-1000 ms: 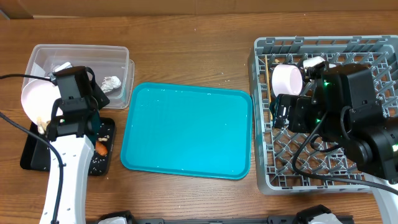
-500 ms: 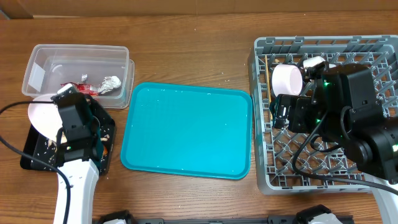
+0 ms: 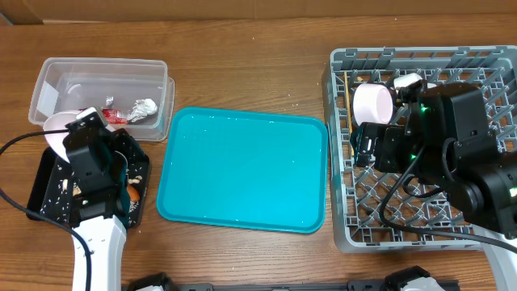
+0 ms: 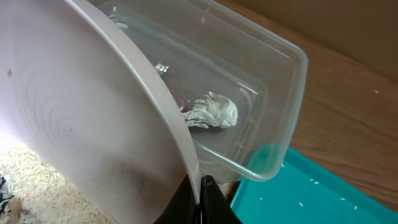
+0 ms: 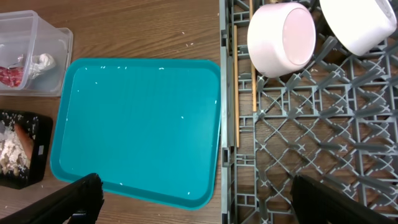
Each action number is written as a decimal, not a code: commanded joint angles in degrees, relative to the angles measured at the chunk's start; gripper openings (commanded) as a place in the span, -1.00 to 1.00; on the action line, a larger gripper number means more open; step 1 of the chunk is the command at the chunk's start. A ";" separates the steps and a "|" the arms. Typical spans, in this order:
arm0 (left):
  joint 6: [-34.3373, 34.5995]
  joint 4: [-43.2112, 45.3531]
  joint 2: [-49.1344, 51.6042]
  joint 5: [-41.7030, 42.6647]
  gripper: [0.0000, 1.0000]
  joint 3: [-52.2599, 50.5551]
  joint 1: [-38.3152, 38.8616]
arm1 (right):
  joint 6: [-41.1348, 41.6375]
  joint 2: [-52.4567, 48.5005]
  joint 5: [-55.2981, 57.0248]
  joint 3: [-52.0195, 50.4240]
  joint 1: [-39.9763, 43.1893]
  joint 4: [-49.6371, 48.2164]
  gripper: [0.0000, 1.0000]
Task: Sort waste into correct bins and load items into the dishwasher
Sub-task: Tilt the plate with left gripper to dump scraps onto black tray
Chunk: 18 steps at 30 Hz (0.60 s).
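Bench: wooden bench [image 3: 242, 65], with a large teal plastic tray [image 3: 242, 170] in the middle.
Left hand: left hand [image 4: 200, 199] clamped on the rim of a wide pale-pink plate [image 4: 81, 112], tilted over the shallow black tray [image 3: 44, 198].
Blocking: the plate hides part of the clear plastic tub [image 4: 292, 93].
Tub: holds a crumpled silver foil ball [image 4: 211, 112] and a crumpled red wrapper [image 3: 109, 115].
Right hand: right hand [image 5: 196, 186] with fingers wide apart and holding nothing, above the grey plastic dish rack [image 3: 347, 218].
Rack: holds a pale-pink bowl [image 5: 280, 37] and thin wooden chopsticks [image 5: 236, 87].

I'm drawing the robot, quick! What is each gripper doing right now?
Left gripper: shut on the plate.
Right gripper: open, holding nothing.
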<state>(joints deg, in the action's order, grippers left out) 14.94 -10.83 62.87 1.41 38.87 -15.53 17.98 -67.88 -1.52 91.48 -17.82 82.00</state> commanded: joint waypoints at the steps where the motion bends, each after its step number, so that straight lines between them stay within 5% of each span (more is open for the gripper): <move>1: -2.21 0.13 -2.75 2.25 -0.91 0.11 -0.33 | 0.04 0.09 -0.11 0.48 -0.11 -0.24 1.00; 12: -1.42 -7.78 -11.21 -5.99 -0.91 -0.24 -0.33 | 0.02 0.09 -0.09 0.48 -0.11 -0.48 1.00; 18: -0.07 -5.25 -14.73 -5.05 -0.92 -5.99 -1.68 | 0.02 0.09 -0.11 0.48 -0.11 -0.42 1.00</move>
<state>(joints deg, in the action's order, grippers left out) 14.61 -17.65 50.48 -3.03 36.42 -15.92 17.98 -67.88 -1.52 91.50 -17.82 81.89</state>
